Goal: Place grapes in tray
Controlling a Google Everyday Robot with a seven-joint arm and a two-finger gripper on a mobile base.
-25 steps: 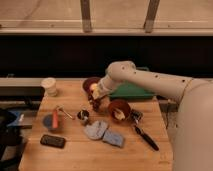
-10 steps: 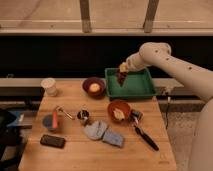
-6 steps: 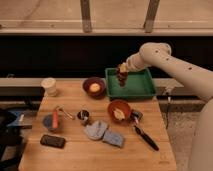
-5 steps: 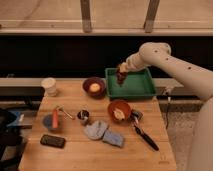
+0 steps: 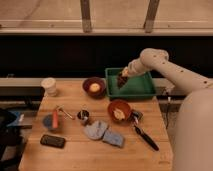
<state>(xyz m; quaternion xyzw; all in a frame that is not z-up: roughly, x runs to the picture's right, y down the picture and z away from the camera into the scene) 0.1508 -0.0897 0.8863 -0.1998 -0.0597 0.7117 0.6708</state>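
Reaching in from the right, arm stretching across the table's (image 5: 75, 150) far right corner. Gripper (image 5: 123, 76) hanging over the left part of the green tray (image 5: 142, 91), just inside its left wall, fingers clamped together on the grapes (image 5: 121, 81). Grapes dangling below the fingers as a dark bunch, low over the tray floor; hard to tell whether touching it. Sitting at the table's back edge, that tray, right side reaching toward the table's right edge. Plenty of bare green floor lying open to the right of the bunch. Crowding the tray's left wall: a dark bowl (image 5: 94, 87) with a yellow ball inside. Sitting just in front of the tray's near wall: an orange bowl (image 5: 120, 110), with a black-handled tool (image 5: 144, 136) angling toward the front right. Resting further left, well apart from the tray: a white cup (image 5: 49, 86), a small metal cup (image 5: 83, 116), grey-blue cloths (image 5: 104, 134), a dark phone (image 5: 53, 141) near the front edge.
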